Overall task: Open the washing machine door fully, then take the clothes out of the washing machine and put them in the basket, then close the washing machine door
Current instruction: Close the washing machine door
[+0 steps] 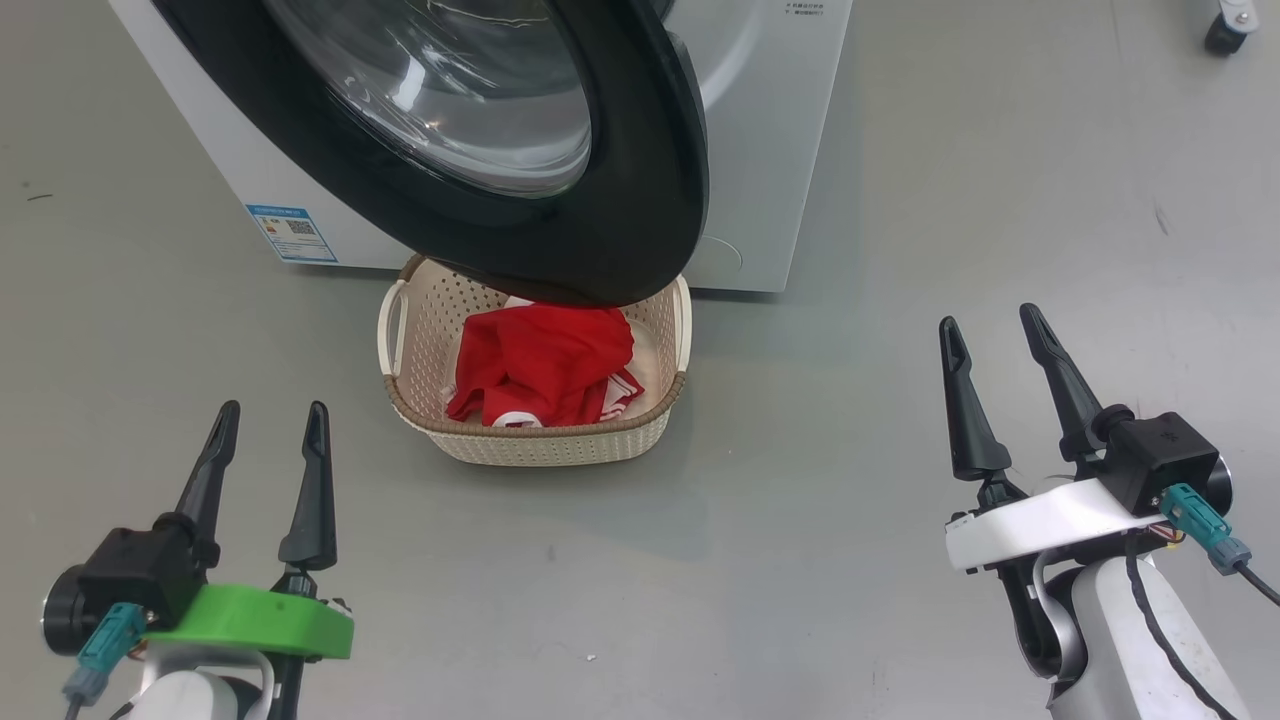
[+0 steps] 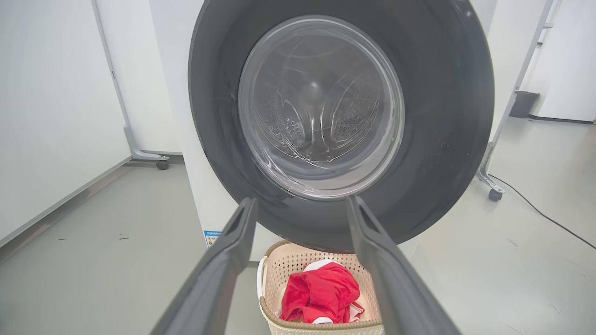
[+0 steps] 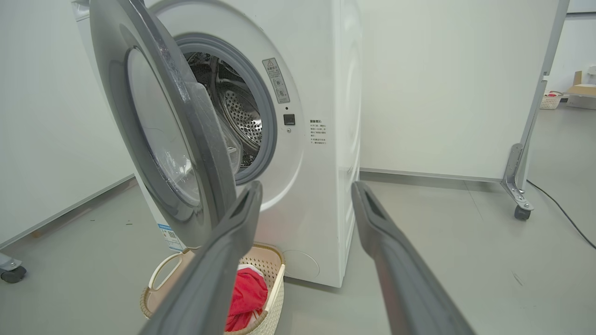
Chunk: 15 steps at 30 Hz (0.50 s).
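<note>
The washing machine point(image 1: 770, 130) point(image 3: 321, 139) stands at the top of the head view, its round black door point(image 1: 560, 200) point(image 2: 340, 121) point(image 3: 163, 121) swung partly open and hanging over the basket's far edge. Through the gap, the steel drum point(image 3: 237, 116) shows. The cream basket point(image 1: 540, 440) point(image 2: 279, 270) point(image 3: 274, 279) sits on the floor before the machine with the red clothes point(image 1: 545, 365) point(image 2: 321, 291) point(image 3: 247, 298) inside. My left gripper point(image 1: 272, 408) point(image 2: 300, 202) is open at the lower left, nothing between its fingers. My right gripper point(image 1: 990, 318) point(image 3: 305, 186) is open at the lower right, also apart from everything.
Grey floor point(image 1: 800, 520) surrounds the basket. A blue sticker point(image 1: 292, 233) marks the machine's lower front. White wheeled partition panels point(image 3: 442, 93) stand behind and beside the machine, with castors point(image 3: 521, 211) and a black cable point(image 2: 535, 209) on the floor to the right.
</note>
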### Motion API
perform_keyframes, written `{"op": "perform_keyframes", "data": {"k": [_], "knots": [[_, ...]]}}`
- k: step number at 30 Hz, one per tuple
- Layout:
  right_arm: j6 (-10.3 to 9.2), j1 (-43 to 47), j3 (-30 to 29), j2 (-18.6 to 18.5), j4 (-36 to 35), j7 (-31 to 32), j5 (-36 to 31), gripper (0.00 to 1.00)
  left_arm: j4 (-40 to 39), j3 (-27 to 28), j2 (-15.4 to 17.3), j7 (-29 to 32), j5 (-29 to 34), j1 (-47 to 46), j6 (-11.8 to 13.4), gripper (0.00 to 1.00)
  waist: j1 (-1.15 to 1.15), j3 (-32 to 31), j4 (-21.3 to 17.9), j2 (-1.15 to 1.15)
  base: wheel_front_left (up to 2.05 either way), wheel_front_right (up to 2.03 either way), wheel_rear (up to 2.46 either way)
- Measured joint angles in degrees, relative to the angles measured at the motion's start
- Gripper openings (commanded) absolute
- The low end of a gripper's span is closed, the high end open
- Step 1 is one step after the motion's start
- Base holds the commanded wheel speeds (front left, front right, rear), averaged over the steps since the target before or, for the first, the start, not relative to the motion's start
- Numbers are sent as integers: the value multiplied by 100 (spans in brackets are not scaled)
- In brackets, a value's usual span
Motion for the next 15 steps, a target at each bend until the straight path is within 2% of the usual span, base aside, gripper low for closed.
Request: {"op": "perform_keyframes", "data": {"k": [15], "knots": [[0,-2,33,-9,-1,-1,0,100,1,75,-122,0,245,19,-104,100,0,25,24,0,0,0,0]]}}
